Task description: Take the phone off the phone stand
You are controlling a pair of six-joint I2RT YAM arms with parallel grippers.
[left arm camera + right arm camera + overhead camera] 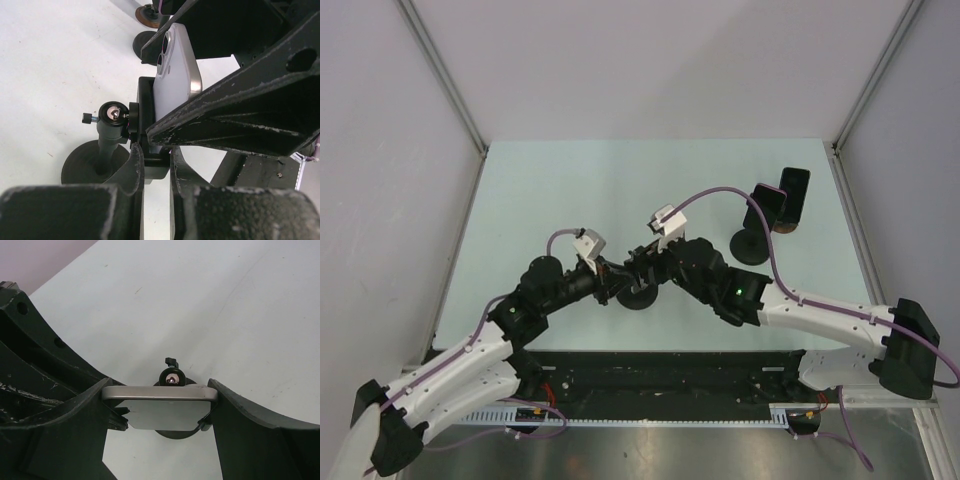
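A silver phone (pixel 176 65) with two camera lenses stands upright in the black cradle of the phone stand (pixel 144 111). The stand has a ball joint, a short post and a round black base (pixel 638 298) at the table's middle. My right gripper (pixel 160 390) is shut on the phone's two long edges near its top; its fingers (pixel 225 110) cross the left wrist view. My left gripper (pixel 156 152) is shut on the cradle's lower bracket, just below the phone. In the top view both grippers meet over the stand and hide the phone.
A second black stand (pixel 752 246) holding a dark phone (pixel 788 198) is at the back right; its base shows in the left wrist view (pixel 145 44). Purple cables run along both arms. Grey walls close in the pale table (pixel 570 190).
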